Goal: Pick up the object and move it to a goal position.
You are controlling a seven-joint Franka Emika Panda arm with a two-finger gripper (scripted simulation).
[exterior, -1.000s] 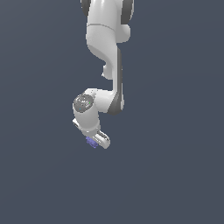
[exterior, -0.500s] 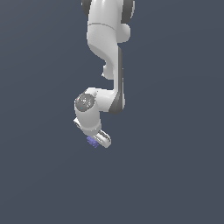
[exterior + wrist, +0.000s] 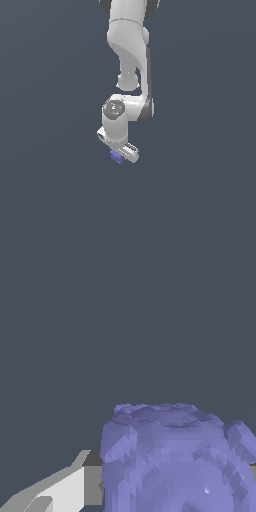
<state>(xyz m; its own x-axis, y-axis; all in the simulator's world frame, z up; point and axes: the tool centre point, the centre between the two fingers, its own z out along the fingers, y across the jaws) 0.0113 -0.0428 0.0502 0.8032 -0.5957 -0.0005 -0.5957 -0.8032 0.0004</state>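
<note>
The gripper (image 3: 120,154) is seen clenched on the blue-purple block (image 3: 116,157), which is held at the fingertips below the white arm (image 3: 131,45), clear of the dark grey ground (image 3: 45,200). In the wrist view the bumpy block (image 3: 175,461) fills much of the frame and is pressed against one white finger (image 3: 60,488). The other finger is hidden behind the block, the block's lower part is cut off by the frame edge, and in the exterior view the fingers are too small to be told apart.

Matt, bumpy blue-purple block (image 3: 175,461); smooth glossy white plastic-looking claw (image 3: 120,153) w/ arm.
</note>
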